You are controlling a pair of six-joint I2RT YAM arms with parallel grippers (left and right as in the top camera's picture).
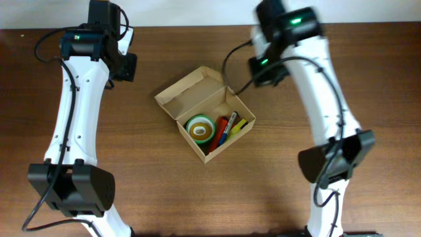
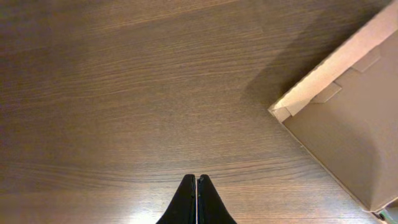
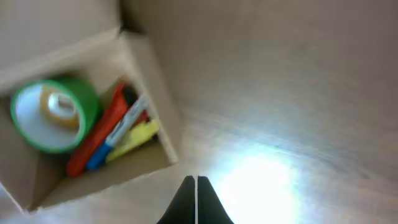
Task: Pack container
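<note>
The container (image 1: 187, 89), a tan cardboard box, stands open in the middle of the wooden table with its flap lid folded back to the upper left. Inside lie a green tape roll (image 1: 200, 128), a red marker (image 1: 221, 128) and a yellow marker (image 1: 238, 126). My left gripper (image 1: 126, 66) hangs shut and empty over bare wood to the left of the box; its wrist view shows a box corner (image 2: 348, 118) at the right. My right gripper (image 1: 266, 71) is above the table just right of the box, shut on nothing. Its blurred view shows the tape roll (image 3: 55, 114) and markers (image 3: 102, 134).
A blue marker (image 3: 118, 134) lies between the red and yellow ones. Both arms' white links and dark bases (image 1: 72, 187) (image 1: 335, 158) stand at the near left and near right of the table. Cables run along each arm.
</note>
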